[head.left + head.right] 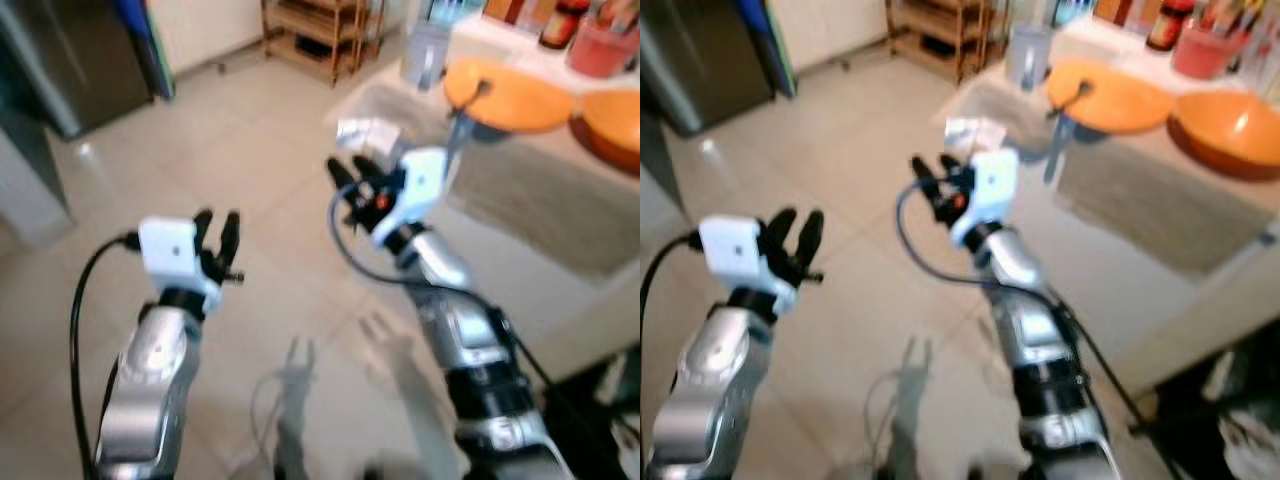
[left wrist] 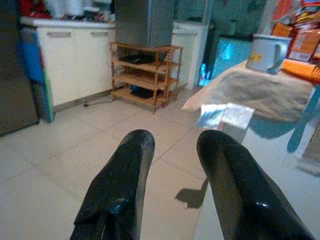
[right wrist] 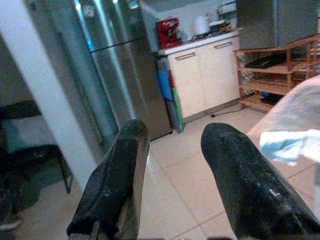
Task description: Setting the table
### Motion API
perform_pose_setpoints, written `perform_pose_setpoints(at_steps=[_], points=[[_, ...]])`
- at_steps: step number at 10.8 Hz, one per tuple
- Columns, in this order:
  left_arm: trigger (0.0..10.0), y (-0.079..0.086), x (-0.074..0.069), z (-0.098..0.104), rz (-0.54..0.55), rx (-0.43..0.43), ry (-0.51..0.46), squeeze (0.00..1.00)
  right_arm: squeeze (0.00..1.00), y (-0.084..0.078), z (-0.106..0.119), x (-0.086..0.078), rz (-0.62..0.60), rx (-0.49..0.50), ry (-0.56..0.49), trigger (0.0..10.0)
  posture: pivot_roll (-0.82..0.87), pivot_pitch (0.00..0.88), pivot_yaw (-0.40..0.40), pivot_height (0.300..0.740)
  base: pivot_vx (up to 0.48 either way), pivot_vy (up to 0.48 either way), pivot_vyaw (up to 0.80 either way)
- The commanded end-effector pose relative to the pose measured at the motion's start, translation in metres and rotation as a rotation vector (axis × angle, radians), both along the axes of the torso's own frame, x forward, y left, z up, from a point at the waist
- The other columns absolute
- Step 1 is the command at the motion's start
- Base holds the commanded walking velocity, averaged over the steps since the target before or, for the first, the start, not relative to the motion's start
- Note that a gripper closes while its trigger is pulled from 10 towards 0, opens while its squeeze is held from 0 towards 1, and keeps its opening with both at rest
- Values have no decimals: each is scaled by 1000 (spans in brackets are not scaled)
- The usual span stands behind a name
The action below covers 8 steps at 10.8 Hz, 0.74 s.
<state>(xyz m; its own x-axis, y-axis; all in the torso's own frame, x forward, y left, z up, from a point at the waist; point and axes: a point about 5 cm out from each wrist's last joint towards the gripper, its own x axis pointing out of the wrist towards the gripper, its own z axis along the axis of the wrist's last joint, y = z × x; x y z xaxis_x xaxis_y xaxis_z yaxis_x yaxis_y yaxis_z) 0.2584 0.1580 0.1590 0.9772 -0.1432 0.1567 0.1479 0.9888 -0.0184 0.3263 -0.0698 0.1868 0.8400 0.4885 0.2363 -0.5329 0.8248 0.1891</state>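
Two silver arms reach forward over the tiled floor point(image 1: 250, 180), the left gripper point(image 1: 218, 238) and right gripper point(image 1: 350, 180) both spread and empty. The right gripper hovers just short of the cloth-covered desk point(image 1: 530, 200); the left is well apart from it. On the desk sit an orange plate point(image 1: 510, 95) with a utensil point(image 1: 1065, 100) resting across it, too blurred to identify, an orange bowl point(image 1: 1230, 125) beside it, a pale mug point(image 2: 267, 50) near the desk's corner, and a red container point(image 1: 600, 45) with a packet on top. The plate is probably rigid, smooth and breakable, best pinched at its rim. Folded napkins point(image 2: 225, 115) overhang the desk's edge.
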Motion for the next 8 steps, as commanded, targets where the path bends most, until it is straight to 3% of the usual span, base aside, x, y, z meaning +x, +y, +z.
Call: perform_pose_setpoints(at_steps=[1,4,8], points=[[10000,-8,0,9,-38,-3,-33,0,0,-7,13,1,-17,22,-36,10000,-64,101,-12,740,480,0,0],[10000,-4,3,26,-40,12,-87,0,0,-7,19,2,-34,34,-30,10000,-65,100,-12,740,480,0,0],[10000,-5,4,37,-49,15,-118,0,0,-6,48,-1,-4,109,-98,10000,-66,97,-11,740,480,0,0]])
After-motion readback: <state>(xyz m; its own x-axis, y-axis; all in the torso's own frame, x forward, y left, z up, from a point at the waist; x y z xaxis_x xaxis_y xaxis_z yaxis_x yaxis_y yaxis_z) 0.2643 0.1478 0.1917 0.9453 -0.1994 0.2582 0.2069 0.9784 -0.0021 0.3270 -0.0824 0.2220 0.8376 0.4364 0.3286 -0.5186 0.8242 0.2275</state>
